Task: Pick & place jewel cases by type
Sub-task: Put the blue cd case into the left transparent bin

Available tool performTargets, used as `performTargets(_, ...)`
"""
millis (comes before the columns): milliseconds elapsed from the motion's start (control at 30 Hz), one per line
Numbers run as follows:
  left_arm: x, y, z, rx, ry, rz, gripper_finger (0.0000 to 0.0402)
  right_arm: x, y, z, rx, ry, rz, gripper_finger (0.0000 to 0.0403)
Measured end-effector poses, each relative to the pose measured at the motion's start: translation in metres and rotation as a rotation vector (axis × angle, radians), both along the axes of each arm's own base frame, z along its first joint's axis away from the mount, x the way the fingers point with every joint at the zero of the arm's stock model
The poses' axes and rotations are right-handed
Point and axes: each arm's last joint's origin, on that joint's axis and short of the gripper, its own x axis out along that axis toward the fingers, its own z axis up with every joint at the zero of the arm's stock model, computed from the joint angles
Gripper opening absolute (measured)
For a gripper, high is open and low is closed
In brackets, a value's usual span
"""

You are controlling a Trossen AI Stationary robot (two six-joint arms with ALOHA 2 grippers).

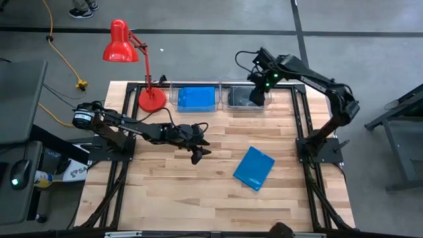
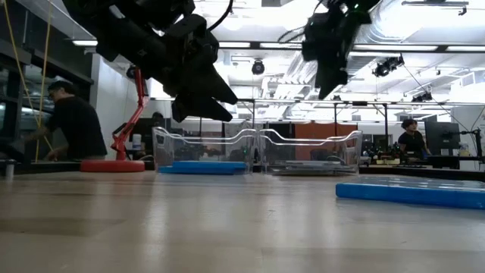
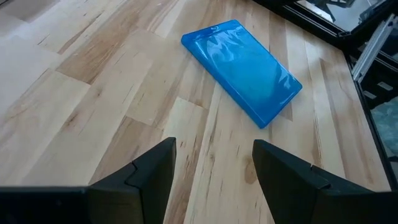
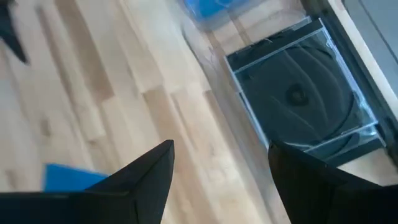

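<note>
Table [image 1: 198, 192]: pale wooden planks in a black frame, seen whole from above.
Left pincer [image 1: 197, 153]: above the middle of the table, fingers spread with nothing between them; clear of the wood in the low view.
Left fingers [image 3: 152, 177]: apart in the wrist view, bare table in the gap, the lone blue case ahead of them.
Right pincer [image 1: 258, 96]: above the right bin at the table's far edge, fingers spread and holding nothing.
Right fingers [image 4: 149, 171]: apart in the wrist view, with table planks showing between them.
Blue case on table [image 1: 254, 168]: lies flat and turned at an angle, right of centre, near the left pincer and not touching it (also plain in the left wrist view [image 3: 242, 68]).
Left bin [image 1: 193, 97]: clear plastic, at the far edge beside the lamp; blue cases [image 1: 195, 96] lie flat inside (how many I cannot tell).
Right bin [image 1: 246, 98]: clear plastic, touching or just beside the left bin; a dark case [image 4: 305, 99] lies flat inside, a disc shape showing through its lid.
Lamp [image 1: 123, 45]: red, its round base on the table's far left corner.
Room: a person in a dark top stands at the left in the low view.
</note>
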Motion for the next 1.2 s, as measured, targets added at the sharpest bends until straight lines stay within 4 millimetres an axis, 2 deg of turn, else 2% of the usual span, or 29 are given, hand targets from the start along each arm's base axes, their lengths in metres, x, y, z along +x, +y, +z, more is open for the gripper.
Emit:
performTargets(333, 0.000, -0.002, 0.000, 0.037, -0.005, -0.086, 0.0214, -0.027, 0.039, 0.046, 0.092, -0.157, -0.106, 0.0244)
performTargets(533, 0.000, -0.003, 0.000, 0.056, -0.012, -0.157, 0.0214, -0.040, 0.072, 0.064, 0.147, -0.165, -0.130, 0.0243)
performTargets(867, -0.001, -0.005, 0.000, 0.073, -0.024, -0.254, 0.0214, -0.041, 0.135, 0.067, 0.256, 0.024, -0.173, 0.0244)
performTargets(1200, -0.001, -0.008, 0.001, 0.031, -0.040, -0.347, 0.0214, -0.033, 0.183, 0.063, 0.087, 0.124, -0.359, 0.0243)
